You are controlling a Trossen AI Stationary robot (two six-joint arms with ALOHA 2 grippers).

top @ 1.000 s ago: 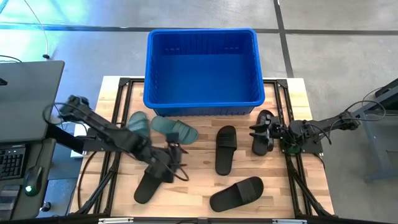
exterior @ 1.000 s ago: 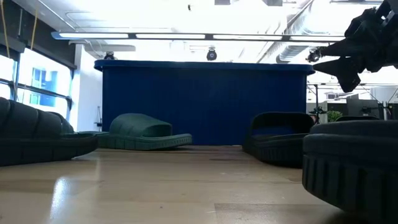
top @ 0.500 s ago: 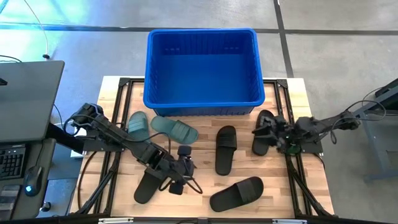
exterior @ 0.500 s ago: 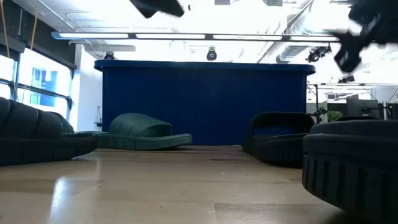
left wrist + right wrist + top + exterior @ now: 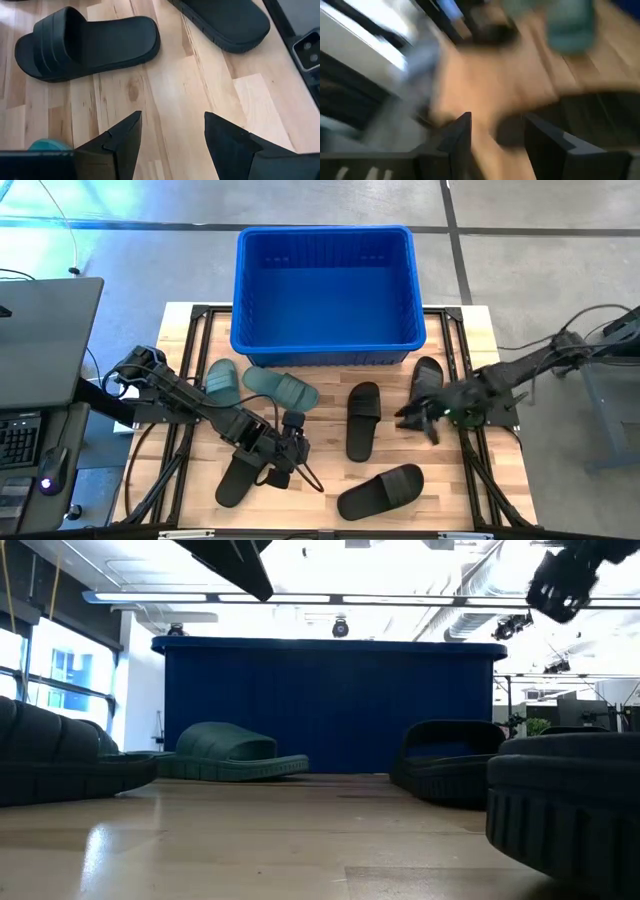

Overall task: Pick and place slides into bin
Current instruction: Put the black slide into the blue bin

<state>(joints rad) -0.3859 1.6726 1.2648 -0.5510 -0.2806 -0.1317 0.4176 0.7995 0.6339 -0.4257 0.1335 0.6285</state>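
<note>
The blue bin [image 5: 325, 290] stands at the table's far edge. Two green slides [image 5: 222, 380] [image 5: 282, 388] lie sole down before it. Black slides lie sole down at the middle [image 5: 363, 418], far right [image 5: 428, 375], near right [image 5: 380, 490] and near left [image 5: 235, 478]. My left gripper [image 5: 290, 450] hovers open and empty over bare wood [image 5: 172, 117], between the near-left and middle black slides. My right gripper [image 5: 415, 420] is open [image 5: 497, 120] and empty, above the table between the middle and far-right black slides.
Black frame rails [image 5: 190, 360] run along the table's left and right sides. A dark desk with a keyboard [image 5: 40, 380] stands left of the table. Bare wood [image 5: 320, 450] lies among the slides. In the left wrist view two black slides [image 5: 87, 45] [image 5: 220, 20] lie ahead.
My right gripper has swung a little toward the table's near edge, moving fast. My left gripper has gone a little toward the near edge and turned, then held still. No slide has moved.
</note>
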